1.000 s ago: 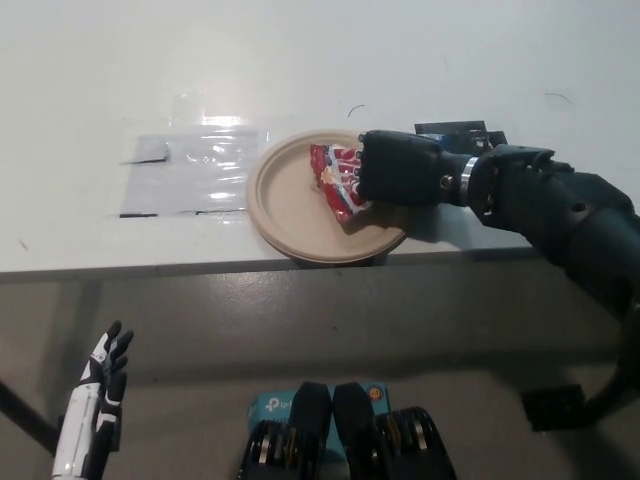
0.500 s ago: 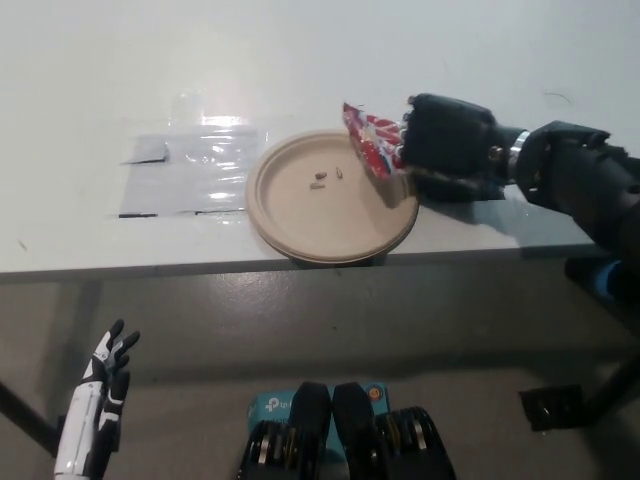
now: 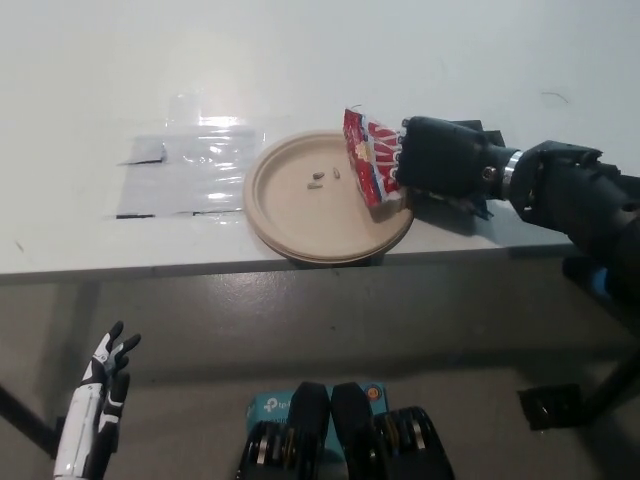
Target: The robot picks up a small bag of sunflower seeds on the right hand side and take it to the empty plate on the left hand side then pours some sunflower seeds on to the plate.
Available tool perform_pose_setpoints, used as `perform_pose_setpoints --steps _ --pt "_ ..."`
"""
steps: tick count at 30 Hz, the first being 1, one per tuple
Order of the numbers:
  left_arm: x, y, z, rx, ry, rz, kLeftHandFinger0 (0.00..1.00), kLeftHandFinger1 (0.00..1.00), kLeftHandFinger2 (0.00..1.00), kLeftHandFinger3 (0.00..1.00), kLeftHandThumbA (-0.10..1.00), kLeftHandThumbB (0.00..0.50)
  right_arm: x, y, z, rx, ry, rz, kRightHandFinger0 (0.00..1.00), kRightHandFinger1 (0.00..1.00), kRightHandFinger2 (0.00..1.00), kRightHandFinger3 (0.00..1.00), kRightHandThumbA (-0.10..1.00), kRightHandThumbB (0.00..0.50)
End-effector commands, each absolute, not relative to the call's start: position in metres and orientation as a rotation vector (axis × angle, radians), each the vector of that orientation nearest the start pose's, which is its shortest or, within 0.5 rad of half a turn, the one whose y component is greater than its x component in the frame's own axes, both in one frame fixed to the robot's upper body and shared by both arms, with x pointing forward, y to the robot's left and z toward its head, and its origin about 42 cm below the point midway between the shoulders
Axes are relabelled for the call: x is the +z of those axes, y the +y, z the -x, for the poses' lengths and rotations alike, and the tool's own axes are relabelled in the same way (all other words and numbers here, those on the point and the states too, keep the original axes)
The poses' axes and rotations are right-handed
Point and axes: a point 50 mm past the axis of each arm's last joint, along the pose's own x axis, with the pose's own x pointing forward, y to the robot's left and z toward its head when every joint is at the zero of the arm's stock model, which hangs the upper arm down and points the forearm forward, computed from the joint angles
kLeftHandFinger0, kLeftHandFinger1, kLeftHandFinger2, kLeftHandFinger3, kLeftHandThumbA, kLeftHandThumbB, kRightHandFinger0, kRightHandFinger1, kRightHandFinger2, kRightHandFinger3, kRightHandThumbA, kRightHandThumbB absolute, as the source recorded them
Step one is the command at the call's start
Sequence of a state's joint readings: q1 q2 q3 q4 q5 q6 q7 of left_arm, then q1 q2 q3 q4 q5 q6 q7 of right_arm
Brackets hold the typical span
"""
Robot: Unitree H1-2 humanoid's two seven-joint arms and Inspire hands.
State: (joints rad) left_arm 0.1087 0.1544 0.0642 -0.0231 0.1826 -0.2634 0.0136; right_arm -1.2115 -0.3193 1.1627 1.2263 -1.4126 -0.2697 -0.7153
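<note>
Head view: the black right hand [image 3: 440, 155] is wrapped tight around the small red and white seed bag [image 3: 372, 160]. The bag hangs over the right edge of the round tan paper plate [image 3: 290, 222]. A second ago the bag was low over the plate's middle and hid that spot. Now it has lifted off to the plate's right side, and 3 little sunflower seeds [image 3: 326, 178] lie near the plate's middle. So I think some pouring is done, though only a tiny bit came out. The white left hand [image 3: 100, 385] rests far below the plate, off the white table [image 3: 90, 80], with its fingers spread and nothing in them. The bag's opening is hard to see. A clear plastic sheet [image 3: 185, 165] lies left of the plate.
</note>
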Motion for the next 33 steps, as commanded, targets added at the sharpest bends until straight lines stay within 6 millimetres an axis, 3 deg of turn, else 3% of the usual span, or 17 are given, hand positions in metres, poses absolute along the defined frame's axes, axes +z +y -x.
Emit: perform_pose_setpoints --steps 1,4,7,8,11,13,17,19,25,30,32,33 --pt "0.108 0.288 -0.243 0.055 -0.24 -0.367 1.0 1.0 0.9 1.0 1.0 0.0 0.282 -0.183 -0.564 0.315 -1.109 2.242 0.0 0.09 0.48 0.11 -0.08 0.295" --pt "0.11 0.289 -0.245 0.056 -0.24 -0.363 1.0 1.0 0.91 1.0 1.0 0.0 0.279 -0.19 -0.564 0.279 -1.089 2.22 0.0 0.13 0.59 0.12 -0.1 0.283" --pt "0.109 0.29 -0.244 0.06 -0.239 -0.363 1.0 1.0 0.9 1.0 1.0 0.0 0.278 -0.197 -0.562 0.267 -1.067 2.149 0.0 0.14 0.63 0.1 -0.1 0.275" --pt "0.108 0.289 -0.244 0.063 -0.239 -0.362 1.0 1.0 0.9 1.0 1.0 0.0 0.279 -0.201 -0.562 0.26 -1.057 2.09 0.0 0.17 0.65 0.08 -0.1 0.309" --pt "0.104 0.288 -0.241 0.067 -0.225 -0.359 1.0 1.0 0.9 1.0 1.0 0.0 0.284 -0.212 -0.561 0.196 -1.043 1.966 0.0 0.18 0.65 0.06 -0.1 0.299" --pt "0.103 0.288 -0.239 0.069 -0.224 -0.355 1.0 1.0 0.9 1.0 1.0 0.0 0.287 -0.217 -0.563 0.186 -0.989 1.953 0.0 0.21 0.68 0.12 -0.1 0.259" --pt "0.101 0.289 -0.236 0.073 -0.221 -0.359 1.0 1.0 0.89 1.0 1.0 0.0 0.286 -0.226 -0.562 0.126 -1.02 1.934 0.0 0.19 0.67 0.09 -0.1 0.301" --pt "0.1 0.289 -0.235 0.076 -0.221 -0.368 1.0 1.0 0.88 1.0 1.0 0.0 0.283 -0.231 -0.56 0.124 -1.011 1.902 0.0 0.22 0.72 0.09 -0.1 0.294" --pt "0.098 0.29 -0.233 0.083 -0.219 -0.362 1.0 1.0 0.89 1.0 1.0 0.0 0.277 -0.238 -0.558 0.115 -1.01 1.9 0.0 0.18 0.71 0.08 -0.1 0.254" --pt "0.099 0.29 -0.235 0.086 -0.226 -0.366 1.0 1.0 0.87 1.0 1.0 0.0 0.274 -0.244 -0.556 0.126 -1.03 1.954 0.0 0.14 0.63 0.08 -0.1 0.276" --pt "0.099 0.29 -0.234 0.087 -0.223 -0.365 1.0 1.0 0.87 1.0 1.0 0.0 0.272 -0.245 -0.557 0.138 -1.013 1.984 0.0 0.15 0.64 0.1 -0.1 0.264" --pt "0.099 0.29 -0.233 0.086 -0.223 -0.367 1.0 1.0 0.87 1.0 1.0 0.0 0.269 -0.245 -0.556 0.143 -1.016 1.995 0.0 0.15 0.64 0.1 -0.1 0.287"
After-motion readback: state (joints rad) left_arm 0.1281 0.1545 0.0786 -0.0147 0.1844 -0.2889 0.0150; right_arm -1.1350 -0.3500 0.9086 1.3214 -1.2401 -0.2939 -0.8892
